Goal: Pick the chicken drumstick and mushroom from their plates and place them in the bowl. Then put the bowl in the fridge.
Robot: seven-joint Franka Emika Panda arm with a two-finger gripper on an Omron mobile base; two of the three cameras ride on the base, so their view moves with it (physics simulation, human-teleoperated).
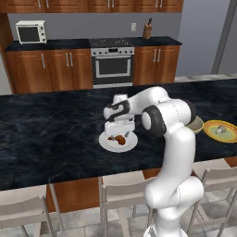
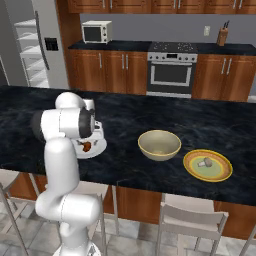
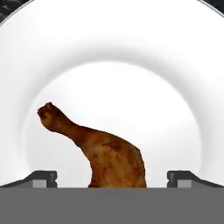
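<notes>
The orange-brown chicken drumstick (image 3: 105, 151) lies on the white plate (image 3: 131, 65) on the dark counter. My gripper (image 3: 112, 177) hangs just above it, open, with one fingertip on either side of the meaty end and nothing held. In the left base view the gripper (image 1: 119, 132) points down over the drumstick (image 1: 118, 139) and its plate (image 1: 129, 146). To the right stand the tan bowl (image 2: 159, 145), with nothing in it, and the yellow-green plate (image 2: 220, 172) carrying the mushroom (image 2: 204, 163). The grey fridge (image 2: 35, 45) stands at the back left with its shelves showing.
White chairs (image 1: 122, 194) line the near edge of the counter (image 1: 46, 134). Across the aisle are the steel oven (image 1: 112, 65), a microwave (image 1: 31, 31) and a knife block (image 1: 147, 30) on the back counter.
</notes>
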